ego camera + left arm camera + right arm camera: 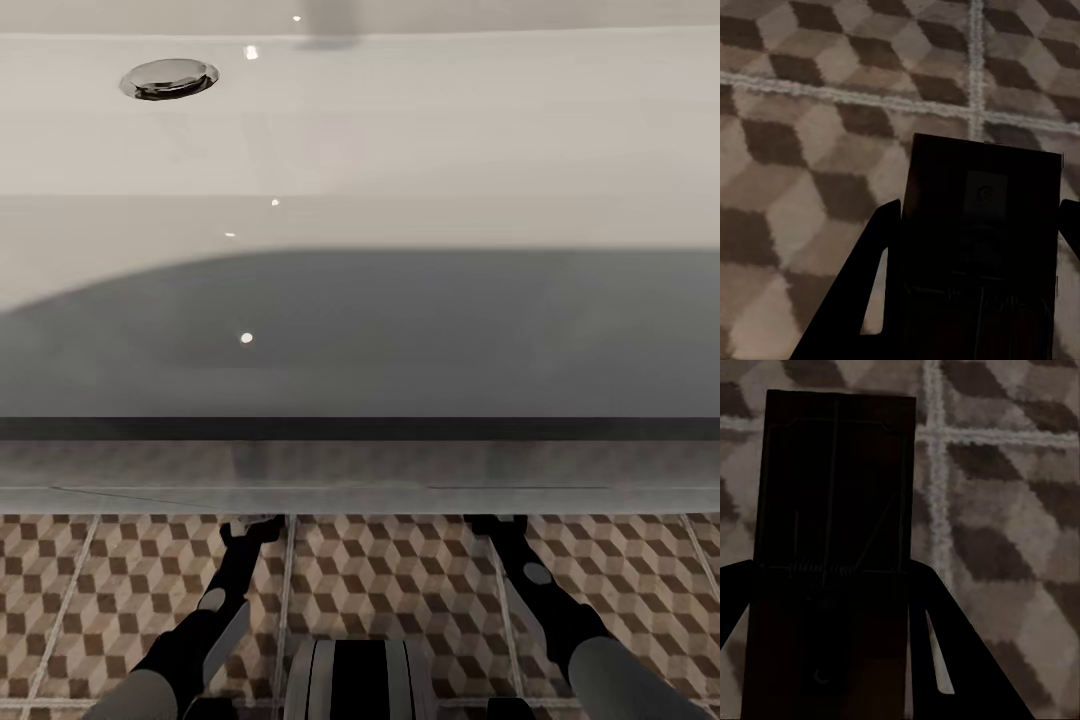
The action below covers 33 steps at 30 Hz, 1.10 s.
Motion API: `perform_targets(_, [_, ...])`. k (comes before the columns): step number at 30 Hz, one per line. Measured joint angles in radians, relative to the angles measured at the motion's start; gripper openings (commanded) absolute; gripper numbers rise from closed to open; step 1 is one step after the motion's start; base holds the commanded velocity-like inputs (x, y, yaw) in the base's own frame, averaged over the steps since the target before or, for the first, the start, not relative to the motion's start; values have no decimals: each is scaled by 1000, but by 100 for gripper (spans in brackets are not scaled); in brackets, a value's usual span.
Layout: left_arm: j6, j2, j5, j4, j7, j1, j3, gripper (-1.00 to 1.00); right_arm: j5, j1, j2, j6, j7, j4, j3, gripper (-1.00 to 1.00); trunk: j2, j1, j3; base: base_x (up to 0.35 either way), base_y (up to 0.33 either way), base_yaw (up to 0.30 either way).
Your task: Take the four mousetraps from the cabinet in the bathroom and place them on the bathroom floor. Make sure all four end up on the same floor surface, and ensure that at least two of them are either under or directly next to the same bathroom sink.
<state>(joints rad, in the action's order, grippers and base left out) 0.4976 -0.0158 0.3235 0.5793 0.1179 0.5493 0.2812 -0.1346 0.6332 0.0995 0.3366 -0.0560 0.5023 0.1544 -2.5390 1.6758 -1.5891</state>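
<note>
Flat dark mousetraps (982, 225) (832, 547) clamped in both grippers (975, 300) (832, 660) — cube-patterned tiles (810, 150) beneath

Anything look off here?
Nothing damaged or spilled. Each hand grips a mousetrap, left and right, above the bathroom floor. In the head view both arms reach under the front edge of the bathroom sink, whose basin and drain look normal.
</note>
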Motion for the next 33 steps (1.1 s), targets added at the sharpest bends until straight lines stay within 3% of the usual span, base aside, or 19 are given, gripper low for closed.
perform_targets(5, [-66,-1,2,-19,1,19,0,-100,-1,4,-1,-34,0,-4,0,-100,0,0,0,0,0,0])
perform_targets(13, [-87,-3,3,-50,4,26,-3,-100,-4,4,-2,-55,0,-28,0,-100,0,0,0,0,0,0])
perform_targets(16, [-96,-5,3,-63,5,28,-4,-100,-1,4,-2,-97,-1,-33,0,-100,0,0,0,0,0,0])
perform_targets(21, [-157,-7,5,-70,7,34,-8,-100,2,4,-2,-133,-1,-34,0,-100,0,0,0,0,0,0])
perform_targets(33, [-177,-8,6,-70,7,38,-10,-100,3,5,-2,-139,-1,-34,0,-100,0,0,0,0,0,0])
